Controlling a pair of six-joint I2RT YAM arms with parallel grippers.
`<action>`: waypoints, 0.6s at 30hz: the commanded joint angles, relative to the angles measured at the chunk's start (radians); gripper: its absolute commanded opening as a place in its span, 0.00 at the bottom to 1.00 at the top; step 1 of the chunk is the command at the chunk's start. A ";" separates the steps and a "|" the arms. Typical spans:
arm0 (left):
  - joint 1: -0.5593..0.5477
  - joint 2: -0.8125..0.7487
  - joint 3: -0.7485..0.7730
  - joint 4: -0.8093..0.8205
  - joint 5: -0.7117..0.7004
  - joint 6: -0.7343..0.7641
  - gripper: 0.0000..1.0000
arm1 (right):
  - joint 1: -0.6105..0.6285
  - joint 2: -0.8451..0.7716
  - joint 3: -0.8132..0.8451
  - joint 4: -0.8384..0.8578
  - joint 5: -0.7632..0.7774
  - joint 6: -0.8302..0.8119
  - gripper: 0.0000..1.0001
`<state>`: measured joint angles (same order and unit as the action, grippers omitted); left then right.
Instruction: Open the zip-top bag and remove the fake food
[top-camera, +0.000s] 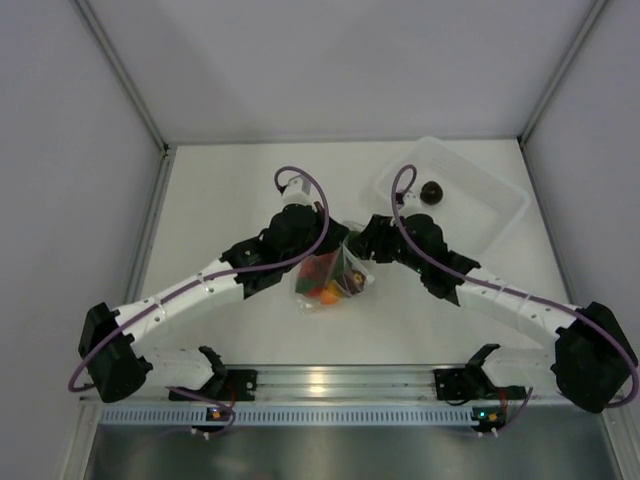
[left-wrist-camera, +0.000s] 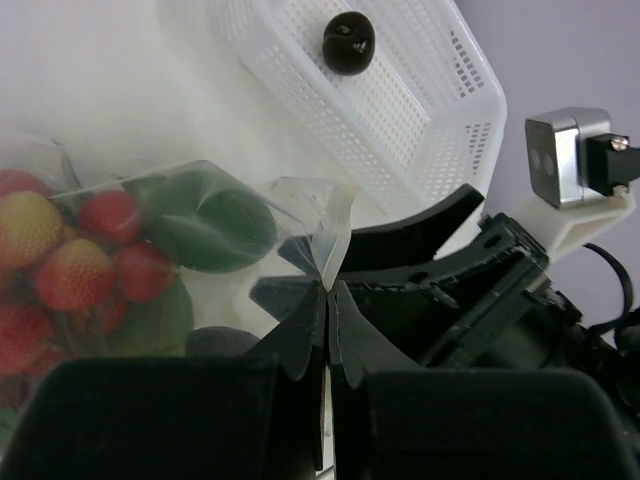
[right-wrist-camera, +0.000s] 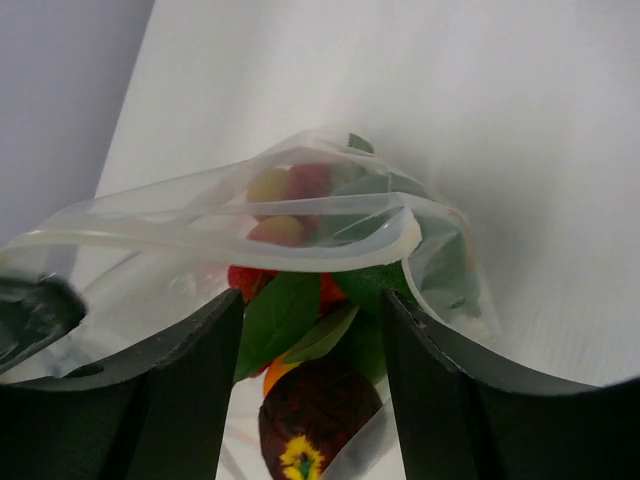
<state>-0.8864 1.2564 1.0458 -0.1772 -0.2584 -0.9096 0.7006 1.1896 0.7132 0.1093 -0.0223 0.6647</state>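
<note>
Surface: white matte table (top-camera: 230, 190), closed in by plain pale grey walls (top-camera: 330, 60) at the back and on both sides. An aluminium rail (top-camera: 330, 380) runs along the near edge and carries both arm bases.

Zip-top bag (top-camera: 355, 270): lies at the middle of the table, between the two wrists. The fake food (top-camera: 325, 285) is inside it: red clustered pieces, green leaves, a green round piece and an orange one.

Left gripper (left-wrist-camera: 328, 295): jaws closed, pinching a clear flap of the bag's edge between the tips, with the flap standing up above them.

Right gripper (right-wrist-camera: 310, 310): jaws stand apart on either side of the bag's mouth. The rim (right-wrist-camera: 250, 225) gapes across the view, and leaves and a dark maroon piece with a yellow mark (right-wrist-camera: 315, 420) lie in the gap. I cannot tell whether the pads press on the plastic.

White perforated tub (top-camera: 500, 205): at the far right of the table, set at an angle and apart from the bag. One dark round piece (top-camera: 432, 192) lies in it.
</note>
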 joint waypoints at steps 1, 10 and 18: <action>-0.017 0.008 0.037 0.110 0.036 -0.041 0.00 | 0.017 0.040 -0.041 0.179 0.125 -0.039 0.58; -0.042 0.070 0.034 0.160 0.123 -0.080 0.00 | 0.022 0.195 -0.072 0.421 0.182 -0.116 0.68; -0.065 0.100 0.046 0.163 0.159 -0.075 0.00 | 0.020 0.366 -0.021 0.440 0.145 -0.165 0.84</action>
<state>-0.9306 1.3666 1.0458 -0.1108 -0.1612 -0.9707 0.7048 1.5063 0.6437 0.4541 0.1387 0.5385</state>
